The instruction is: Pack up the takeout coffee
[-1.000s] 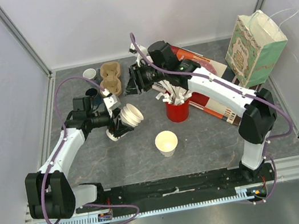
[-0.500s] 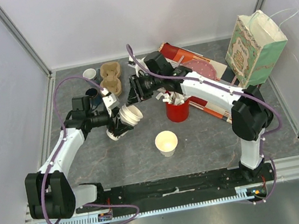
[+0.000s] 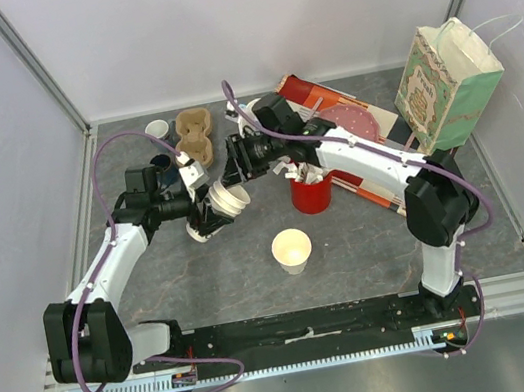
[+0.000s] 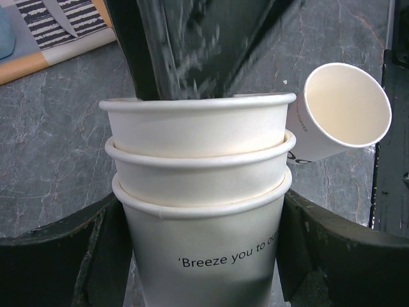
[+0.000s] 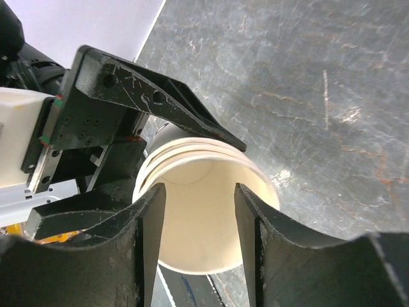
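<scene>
My left gripper (image 3: 216,212) is shut on a stack of three nested cream-white paper cups (image 3: 230,199) with dark lettering and no lids, tilted with the mouth toward the right arm. In the left wrist view the stack (image 4: 198,192) fills the space between the gripper's (image 4: 204,262) dark fingers. My right gripper (image 3: 237,160) is open just at the stack's mouth. In the right wrist view it (image 5: 198,195) stands open in front of the top cup's opening (image 5: 204,236), not closed on the rim. A single lidless paper cup (image 3: 292,250) stands alone on the table.
A brown pulp cup carrier (image 3: 193,135) lies at the back left beside a small white cup (image 3: 158,129) and a dark mug (image 3: 160,162). A red cup of stirrers (image 3: 310,193) stands mid-table. A green patterned paper bag (image 3: 447,82) stands at the right, with flat printed packets (image 3: 356,124) beside it.
My right gripper has moved down to the mouth of the held stack. My left gripper has kept the stack almost still.
</scene>
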Available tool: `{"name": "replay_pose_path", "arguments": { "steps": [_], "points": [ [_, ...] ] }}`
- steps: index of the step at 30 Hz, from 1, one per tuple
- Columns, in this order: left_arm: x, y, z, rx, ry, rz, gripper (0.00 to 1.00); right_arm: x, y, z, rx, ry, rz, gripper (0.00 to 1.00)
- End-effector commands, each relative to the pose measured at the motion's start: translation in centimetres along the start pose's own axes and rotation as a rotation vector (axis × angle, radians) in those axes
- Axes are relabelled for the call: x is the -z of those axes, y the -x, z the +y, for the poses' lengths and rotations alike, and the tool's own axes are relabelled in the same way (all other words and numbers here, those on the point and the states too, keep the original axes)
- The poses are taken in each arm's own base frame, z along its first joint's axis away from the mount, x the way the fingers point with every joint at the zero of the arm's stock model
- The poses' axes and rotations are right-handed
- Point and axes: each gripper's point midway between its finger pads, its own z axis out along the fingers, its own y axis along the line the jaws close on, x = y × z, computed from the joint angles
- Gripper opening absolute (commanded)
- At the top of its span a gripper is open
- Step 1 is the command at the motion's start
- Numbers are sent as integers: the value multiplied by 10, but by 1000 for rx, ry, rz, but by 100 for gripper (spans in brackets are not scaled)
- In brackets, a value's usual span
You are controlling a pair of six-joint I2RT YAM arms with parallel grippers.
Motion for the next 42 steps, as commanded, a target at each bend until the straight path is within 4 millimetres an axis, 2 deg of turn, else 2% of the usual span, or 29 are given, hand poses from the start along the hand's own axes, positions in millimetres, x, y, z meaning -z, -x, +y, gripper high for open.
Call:
{"name": "replay_pose_path", "arguments": {
  "steps": [1, 5, 9, 13, 16, 17, 18, 19, 22, 26, 34, 42],
  "points": [
    [2, 17, 3, -43, 9, -33, 49, 43, 35, 18, 92, -25, -133, 57],
    [2, 19, 4, -44, 9, -36, 49, 44, 32, 20, 97, -18, -121, 63],
    [2, 20, 4, -45, 6, -39, 49, 26, 18, 17, 92, -27, -78, 65],
    [3, 22, 4, -47, 10, -40, 49, 10, 7, 28, 107, 10, -33, 64],
    [3, 23, 4, -50, 9, -42, 49, 6, 6, 26, 103, 12, -25, 46],
    [3, 23, 4, -50, 11, -42, 49, 5, 5, 26, 103, 13, -24, 32],
    [3, 23, 4, -49, 9, -41, 49, 6, 7, 27, 105, 14, -28, 26],
    [3, 22, 3, -48, 8, -40, 49, 7, 7, 29, 110, 16, -30, 16],
    [2, 19, 3, -46, 5, -36, 49, 11, 12, 31, 115, 17, -42, 0],
    [2, 15, 2, -43, 4, -28, 49, 19, 18, 33, 122, 19, -62, 0],
    [3, 8, -4, -55, -17, -14, 49, 54, 40, 9, 114, -24, -135, 0],
    [3, 9, -9, -64, -37, -20, 48, 76, 61, 10, 134, -33, -197, 0]
  ]
}}
